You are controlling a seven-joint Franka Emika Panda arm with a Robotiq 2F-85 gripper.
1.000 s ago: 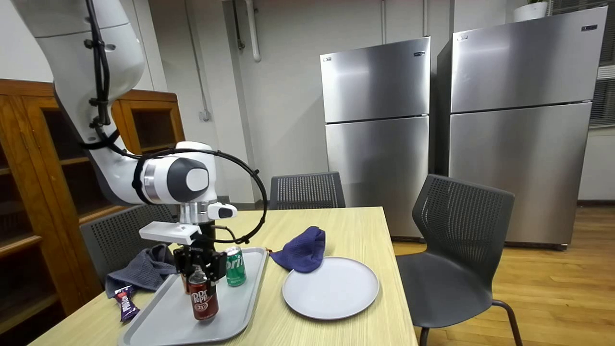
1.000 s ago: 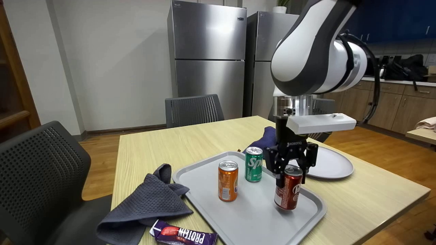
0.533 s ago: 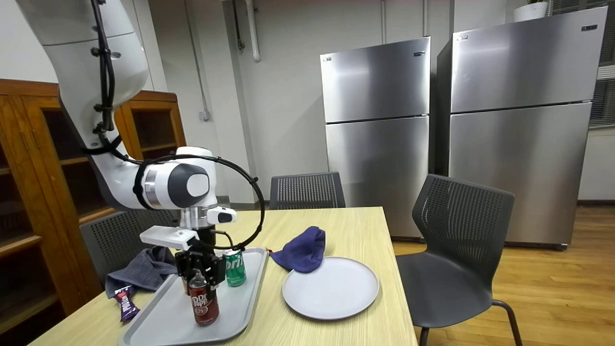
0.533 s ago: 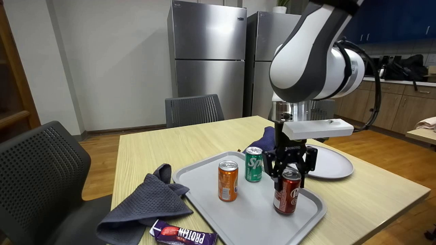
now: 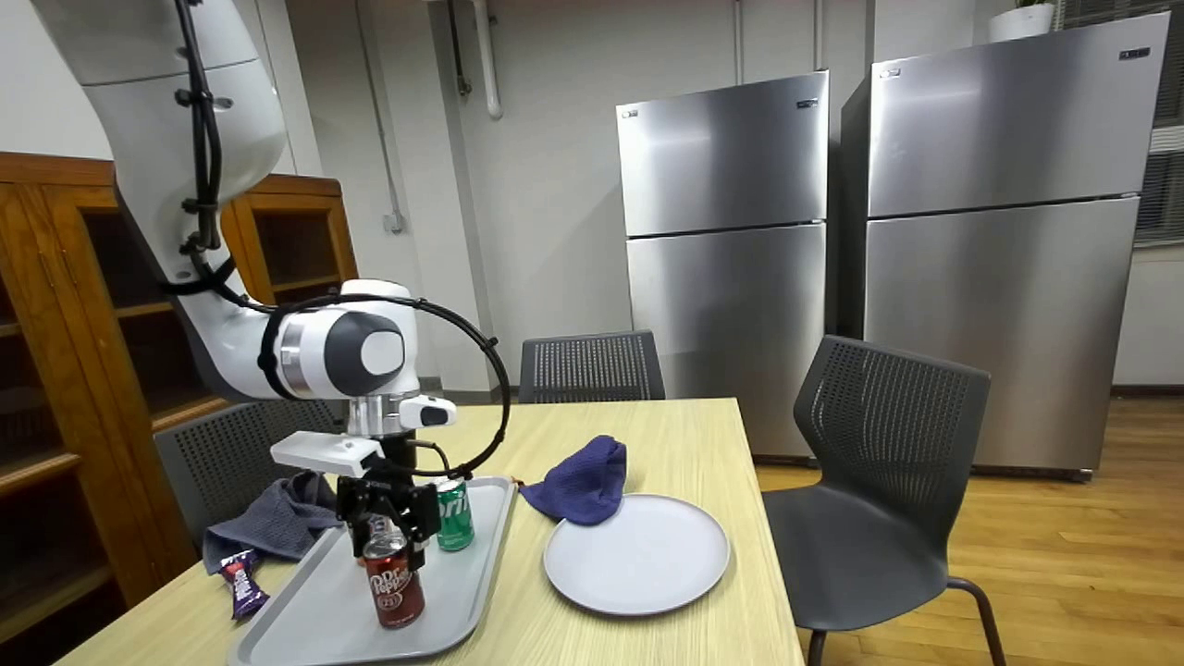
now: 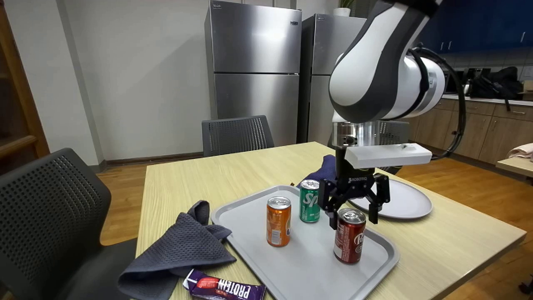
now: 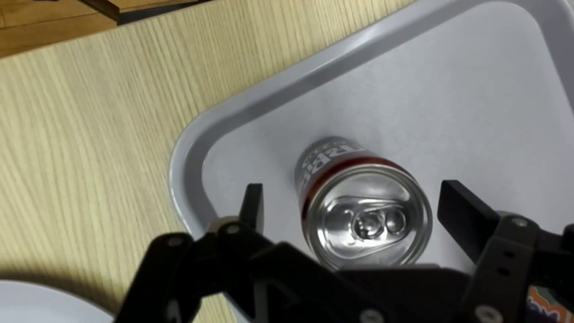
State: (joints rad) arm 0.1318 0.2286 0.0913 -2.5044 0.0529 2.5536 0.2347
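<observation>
From where I stand, the tray (image 6: 291,266) lies on the tabletop (image 6: 237,175) between the plate (image 5: 638,555) and the protein bar (image 6: 225,286). On it, the Dr Pepper can (image 6: 349,237) stands between the fingers (image 7: 466,215), with the Sprite can (image 6: 309,202) behind.

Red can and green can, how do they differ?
The red can reads Dr Pepper, while the green can shows only part of its name. The red can is close by the open claw; the green can stands farther from it. Both are silver-topped and upright on the gray tray.
</observation>
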